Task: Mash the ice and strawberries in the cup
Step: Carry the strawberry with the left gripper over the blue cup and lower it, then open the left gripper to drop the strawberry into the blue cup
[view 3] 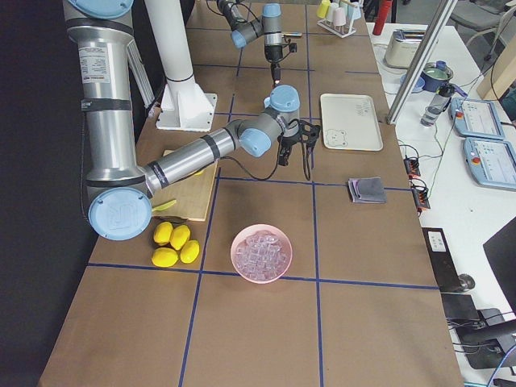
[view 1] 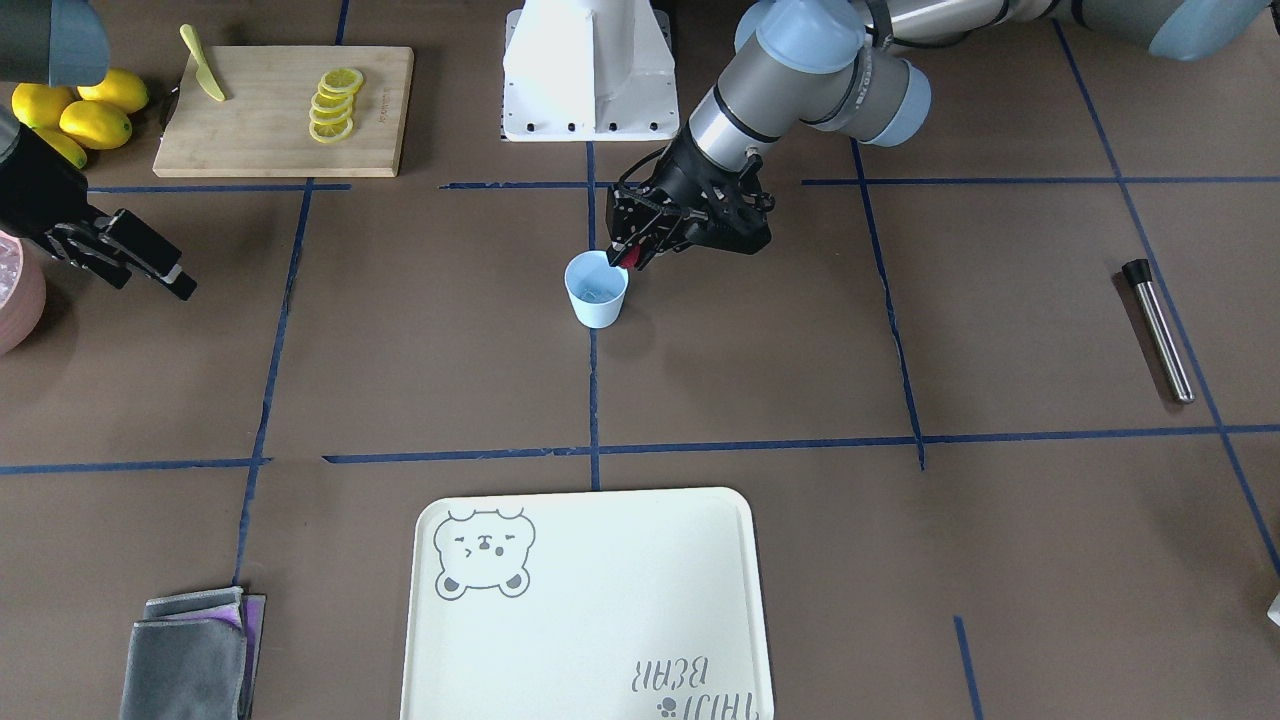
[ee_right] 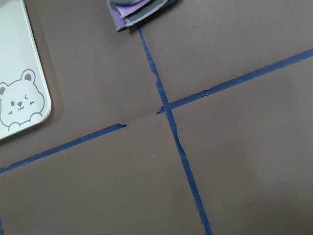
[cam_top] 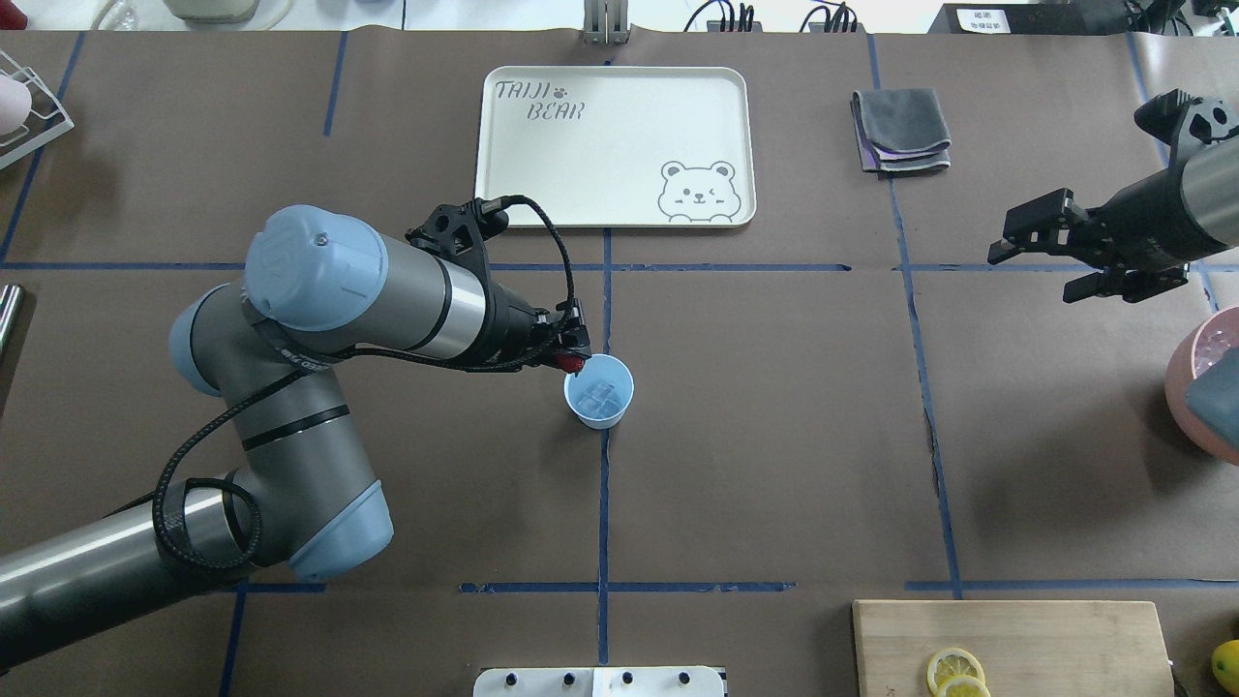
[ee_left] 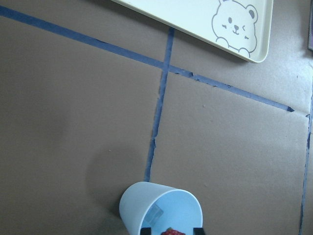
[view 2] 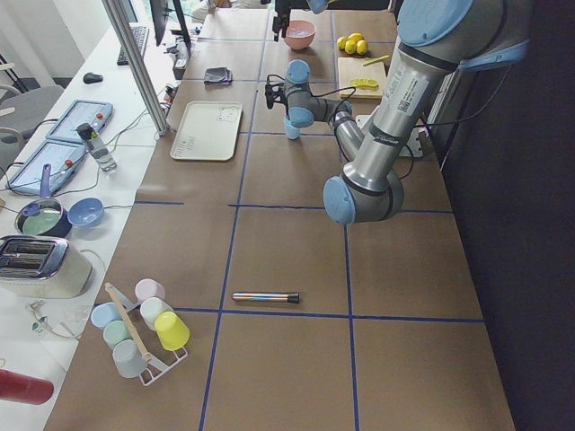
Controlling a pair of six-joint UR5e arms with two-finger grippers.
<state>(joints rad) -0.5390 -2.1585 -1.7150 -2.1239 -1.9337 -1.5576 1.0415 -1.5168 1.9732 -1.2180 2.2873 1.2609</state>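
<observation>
Overhead exterior view: the pale blue cup stands upright near the middle of the table, on a blue tape line. Clear ice lies in its bottom. The left fingers pinch the red strawberry and hold it at the cup's rim, on the side nearer the left arm; the left wrist-mounted view shows the berry just above the opening, with a dark fingertip on either side. The right fingers are spread with nothing between them, above the table, well apart from the cup and near the pink bowl, which holds more ice chunks. A metal muddler lies flat on the table, well apart from the cup.
</observation>
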